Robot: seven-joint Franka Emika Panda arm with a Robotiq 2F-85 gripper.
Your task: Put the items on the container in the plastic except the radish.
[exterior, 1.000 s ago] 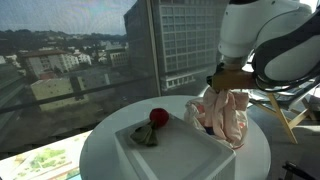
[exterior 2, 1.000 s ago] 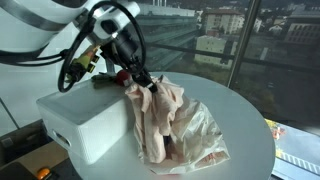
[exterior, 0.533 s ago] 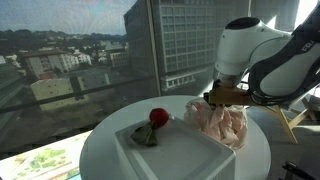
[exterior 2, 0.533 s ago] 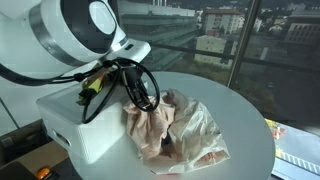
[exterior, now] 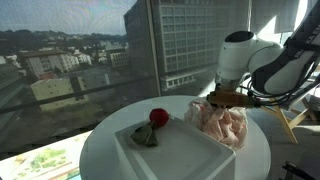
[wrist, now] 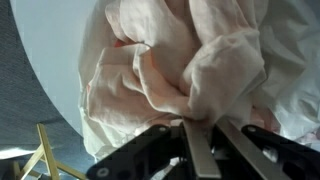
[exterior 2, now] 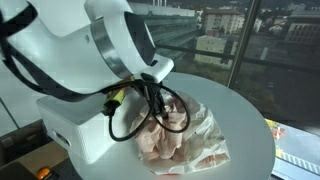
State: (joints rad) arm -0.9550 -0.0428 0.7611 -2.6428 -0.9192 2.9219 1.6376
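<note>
Presently, in the wrist view, the gripper (wrist: pixel 197 132) has its jaws nearly together, and a fold of the plastic bag (wrist: pixel 170 70) appears pinched between them. I should set the bag's mouth open and upright, just beside the container (exterior: pixel 195 158), not crumpled. On the container lie the green item (exterior: pixel 146 136), which goes in, and the radish (exterior: pixel 158 116), which does not. All rests on the round table (exterior: pixel 100 150).

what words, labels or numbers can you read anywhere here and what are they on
None: no text can be read in any view.
Plastic bag: pinkish patches only, too blurred to tell whether any is print.
White container: plain, no label shows.
Robot arm: no brand or number shows.
</note>
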